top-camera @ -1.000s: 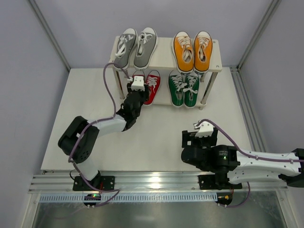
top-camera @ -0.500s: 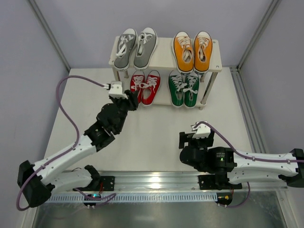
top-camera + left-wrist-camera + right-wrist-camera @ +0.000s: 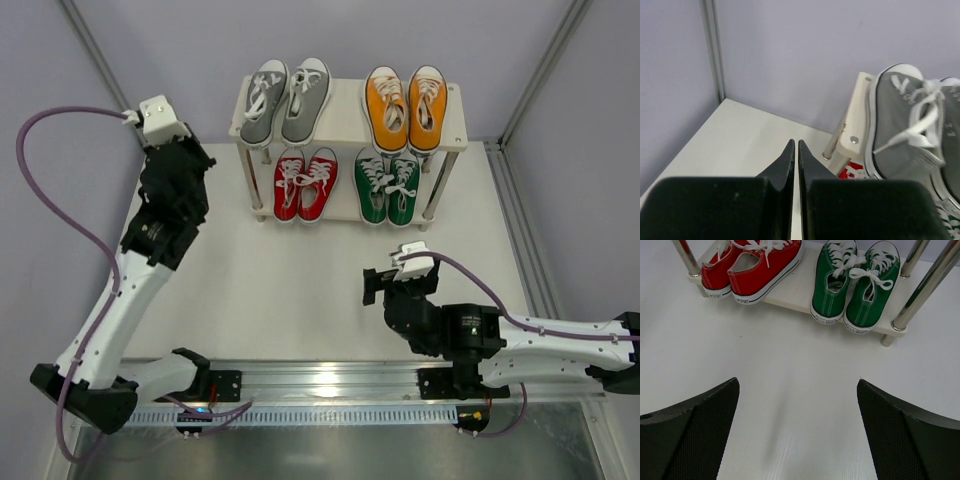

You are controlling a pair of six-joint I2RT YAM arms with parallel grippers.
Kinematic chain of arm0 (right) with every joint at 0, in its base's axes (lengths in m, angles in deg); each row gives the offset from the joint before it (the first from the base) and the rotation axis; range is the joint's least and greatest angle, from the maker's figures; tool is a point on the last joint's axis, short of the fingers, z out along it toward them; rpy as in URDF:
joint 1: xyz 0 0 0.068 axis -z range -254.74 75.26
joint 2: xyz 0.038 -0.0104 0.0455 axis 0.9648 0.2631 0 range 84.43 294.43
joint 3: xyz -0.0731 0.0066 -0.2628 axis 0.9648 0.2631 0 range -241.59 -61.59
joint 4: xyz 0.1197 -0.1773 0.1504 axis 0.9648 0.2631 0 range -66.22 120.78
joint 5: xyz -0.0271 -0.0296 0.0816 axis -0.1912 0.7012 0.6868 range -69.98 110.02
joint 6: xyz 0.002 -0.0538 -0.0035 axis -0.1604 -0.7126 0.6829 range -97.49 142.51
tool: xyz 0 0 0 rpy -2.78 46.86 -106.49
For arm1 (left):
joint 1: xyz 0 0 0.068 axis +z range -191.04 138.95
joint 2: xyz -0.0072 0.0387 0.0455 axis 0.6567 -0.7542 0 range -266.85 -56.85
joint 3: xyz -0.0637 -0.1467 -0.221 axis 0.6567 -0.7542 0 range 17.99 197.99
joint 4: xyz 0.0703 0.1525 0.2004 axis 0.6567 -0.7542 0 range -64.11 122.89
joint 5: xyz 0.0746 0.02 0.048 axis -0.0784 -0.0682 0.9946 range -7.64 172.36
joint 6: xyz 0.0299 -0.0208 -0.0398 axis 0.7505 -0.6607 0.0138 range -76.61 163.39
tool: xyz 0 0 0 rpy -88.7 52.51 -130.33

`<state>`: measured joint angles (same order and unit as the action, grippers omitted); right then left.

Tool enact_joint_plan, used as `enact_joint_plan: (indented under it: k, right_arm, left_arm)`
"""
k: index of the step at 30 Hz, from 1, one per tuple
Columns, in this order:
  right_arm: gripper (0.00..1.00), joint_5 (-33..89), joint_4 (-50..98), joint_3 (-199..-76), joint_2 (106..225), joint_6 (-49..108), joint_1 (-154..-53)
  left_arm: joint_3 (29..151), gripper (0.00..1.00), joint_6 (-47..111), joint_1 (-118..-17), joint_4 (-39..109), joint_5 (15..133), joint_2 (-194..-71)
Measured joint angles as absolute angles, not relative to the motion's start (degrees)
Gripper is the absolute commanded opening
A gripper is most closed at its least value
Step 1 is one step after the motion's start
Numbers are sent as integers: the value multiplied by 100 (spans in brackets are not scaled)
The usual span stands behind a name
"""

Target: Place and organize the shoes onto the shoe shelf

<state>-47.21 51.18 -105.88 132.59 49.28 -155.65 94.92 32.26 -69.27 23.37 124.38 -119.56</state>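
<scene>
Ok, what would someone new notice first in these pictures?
Four bright sneaker pairs fill the shoe shelf at the far edge of the table: the grey pair and orange pair on top, the red pair and green pair below. The left claw is shut, raised beside the shelf's left end. The right claw stands wide open, facing the lower tier.

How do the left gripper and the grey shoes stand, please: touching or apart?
Apart. The left wrist view shows the shut left gripper over the table, well short of the grey shoes on the shoe shelf.
</scene>
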Motion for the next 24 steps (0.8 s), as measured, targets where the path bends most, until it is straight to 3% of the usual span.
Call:
enact_joint_plan:
  k: [4, 11, 24]
  right_arm:
    - [99, -4517, 4866, -10693, 13259, 4657, -15565]
    - [98, -4185, 4759, -10702, 13237, 4530, -15565]
    - [98, -3999, 4786, -10702, 13043, 4641, -15565]
  left_arm:
    - [9947, 0, 3160, -6204, 2212, 11912, -12780]
    - [10792, 0, 3062, -5970, 1937, 10965, -14232]
    - [11181, 0, 2378, -5968, 1721, 9700, -14356]
